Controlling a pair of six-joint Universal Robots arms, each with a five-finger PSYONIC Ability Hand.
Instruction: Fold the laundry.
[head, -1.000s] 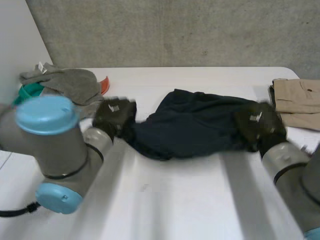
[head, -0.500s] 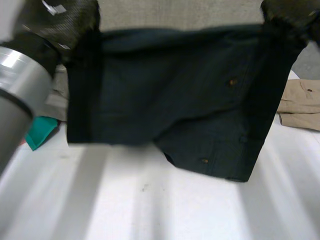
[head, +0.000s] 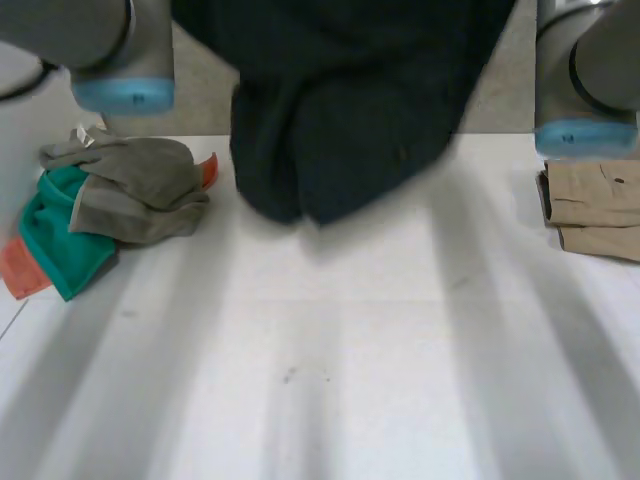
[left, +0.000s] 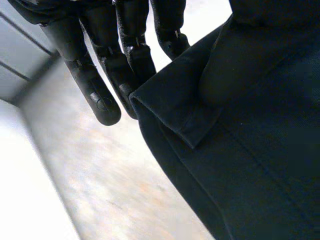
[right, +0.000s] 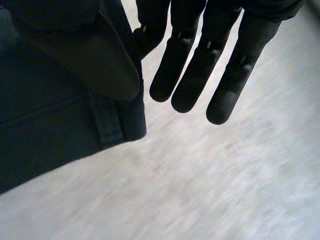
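A dark navy garment (head: 340, 110) hangs high above the white table (head: 350, 360), its lowest folds dangling near the table's far side. Both arms reach up on either side of it, the left arm (head: 110, 50) and the right arm (head: 590, 70). In the left wrist view my left hand (left: 100, 65) pinches a hemmed corner of the garment (left: 240, 150) between thumb and fingers. In the right wrist view my right hand (right: 200, 65) holds the other corner of the garment (right: 50, 130), with the thumb pressed on the cloth and the fingers straight behind it.
A pile of grey, teal and orange clothes (head: 120, 195) lies at the table's far left. A folded beige garment (head: 595, 205) rests at the far right. A grey wall stands behind the table.
Both hands lifted the dark garment off the table, spread it in the air, then carried it higher; it now hangs bunched and the hands have risen above the head view.
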